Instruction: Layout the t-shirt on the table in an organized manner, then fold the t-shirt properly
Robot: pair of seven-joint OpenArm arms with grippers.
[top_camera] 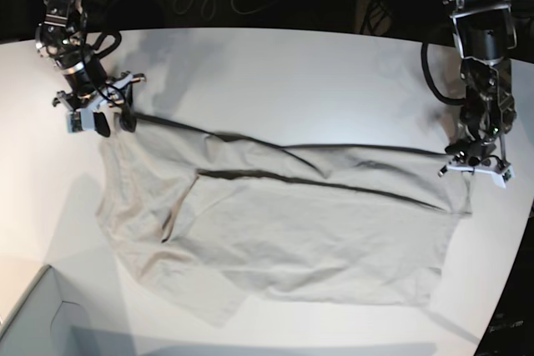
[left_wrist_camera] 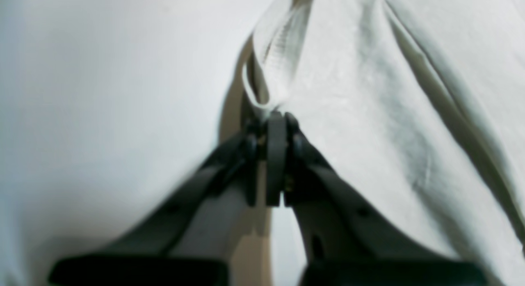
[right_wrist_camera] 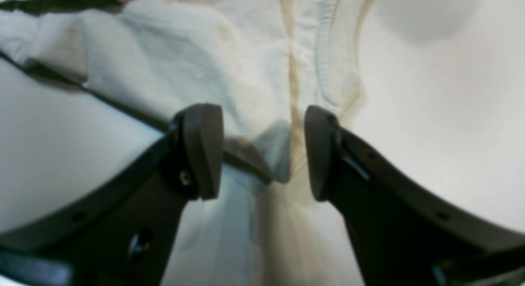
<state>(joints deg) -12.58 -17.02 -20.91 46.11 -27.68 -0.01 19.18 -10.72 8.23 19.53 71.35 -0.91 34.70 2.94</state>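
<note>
The t-shirt (top_camera: 284, 223) is spread across the white table (top_camera: 275, 72). Its hem edge is pinched by the clenched left gripper (left_wrist_camera: 275, 118); the other end of that edge is straddled by the right gripper (right_wrist_camera: 262, 150), held wide apart.

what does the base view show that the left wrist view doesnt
Only the base view: the whole t-shirt spread with long folds across it, the right end effector open at its far corner, and a pale box corner at the table's near edge.

Only the left wrist view: close up, the left end effector shut on a hem edge of the shirt.

Both: the beige-grey shirt lying on the white table, and the left arm at its edge.
</note>
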